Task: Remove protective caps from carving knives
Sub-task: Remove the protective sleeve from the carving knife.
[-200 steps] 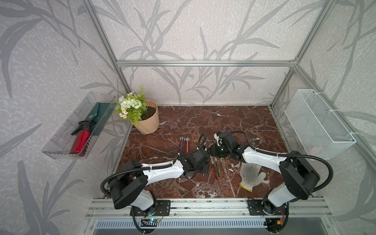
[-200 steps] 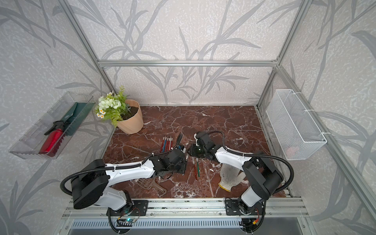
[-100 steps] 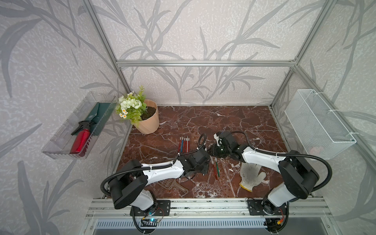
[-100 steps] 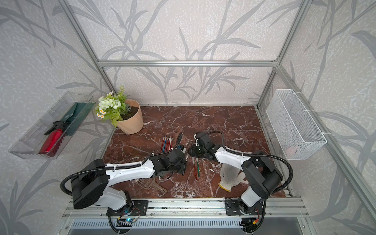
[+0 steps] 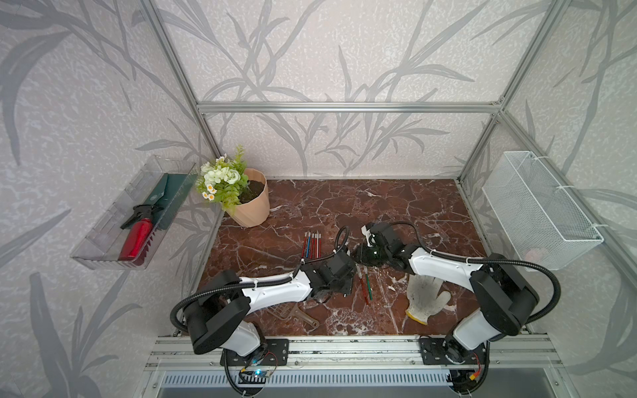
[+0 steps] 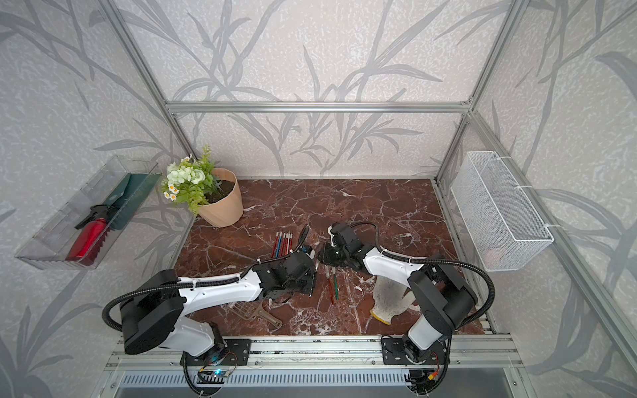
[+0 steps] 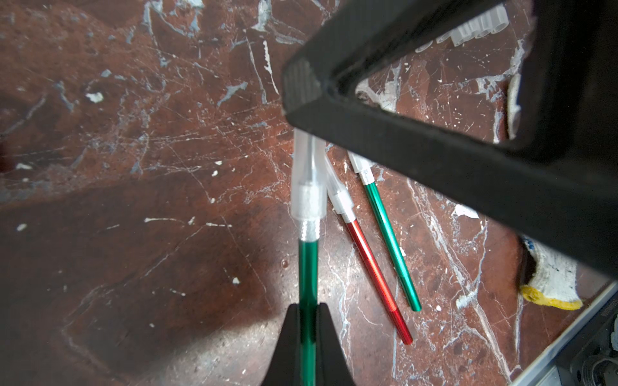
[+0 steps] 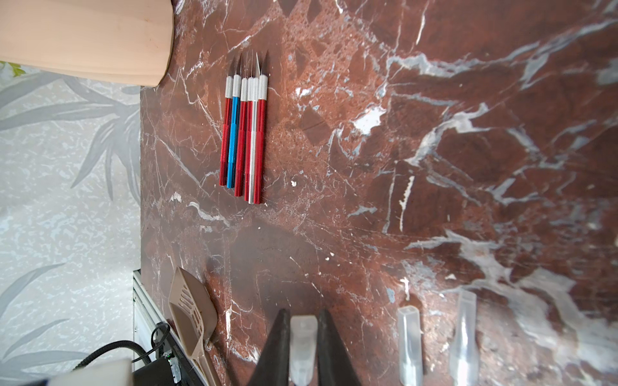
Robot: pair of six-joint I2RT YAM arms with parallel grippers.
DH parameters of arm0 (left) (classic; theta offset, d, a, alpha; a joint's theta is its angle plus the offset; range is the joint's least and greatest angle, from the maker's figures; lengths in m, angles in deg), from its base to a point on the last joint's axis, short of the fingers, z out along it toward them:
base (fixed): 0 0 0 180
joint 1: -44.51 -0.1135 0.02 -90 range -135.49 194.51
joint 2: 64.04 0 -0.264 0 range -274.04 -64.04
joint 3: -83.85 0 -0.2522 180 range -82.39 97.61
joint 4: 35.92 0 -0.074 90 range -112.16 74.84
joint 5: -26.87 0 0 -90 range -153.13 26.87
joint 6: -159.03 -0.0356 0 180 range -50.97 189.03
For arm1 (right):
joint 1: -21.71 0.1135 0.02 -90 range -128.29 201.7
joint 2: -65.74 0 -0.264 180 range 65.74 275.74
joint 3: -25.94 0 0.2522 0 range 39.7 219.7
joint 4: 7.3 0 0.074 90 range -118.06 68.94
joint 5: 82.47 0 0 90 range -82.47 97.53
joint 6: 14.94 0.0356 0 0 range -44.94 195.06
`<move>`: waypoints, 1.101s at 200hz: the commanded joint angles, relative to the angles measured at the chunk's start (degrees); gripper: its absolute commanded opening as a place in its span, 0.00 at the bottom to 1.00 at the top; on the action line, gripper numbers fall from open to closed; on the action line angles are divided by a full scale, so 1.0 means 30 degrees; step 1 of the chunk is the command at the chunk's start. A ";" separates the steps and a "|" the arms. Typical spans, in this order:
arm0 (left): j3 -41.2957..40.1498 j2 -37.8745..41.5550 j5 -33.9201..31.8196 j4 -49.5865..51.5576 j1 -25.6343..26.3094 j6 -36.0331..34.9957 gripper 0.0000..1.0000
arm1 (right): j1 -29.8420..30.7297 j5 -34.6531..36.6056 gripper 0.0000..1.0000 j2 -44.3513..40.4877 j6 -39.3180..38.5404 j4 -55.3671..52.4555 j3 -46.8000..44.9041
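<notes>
Marble tabletop (image 5: pixel 396 206) lies open rearward: left end effector (image 7: pixel 308 309) pinches green knife (image 7: pixel 307 267), right end effector (image 8: pixel 303 317) pinches its cap (image 8: pixel 302 347).

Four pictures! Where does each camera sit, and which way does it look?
Top views: high above the front rail, looking down onto the marble table; left arm and right arm show.
Left wrist: on the left arm, looking along the left gripper at the green knife it clamps.
Right wrist: on the right arm, looking past the right gripper, shut on the cap, toward a row of knives.
Shared: both wrist views show the cap.
</notes>
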 commanded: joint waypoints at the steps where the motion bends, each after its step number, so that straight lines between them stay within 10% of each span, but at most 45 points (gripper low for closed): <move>1: 0.0249 0.0586 -0.0408 0.0017 -0.0074 -0.0023 0.05 | 0.0043 0.0059 0.13 0.0110 -0.0094 0.0176 0.0463; 220: -0.0674 0.1881 0.0414 -0.2286 -0.0104 -0.0829 0.05 | -0.1207 0.0688 0.12 -0.2173 -0.0908 -0.0629 0.0705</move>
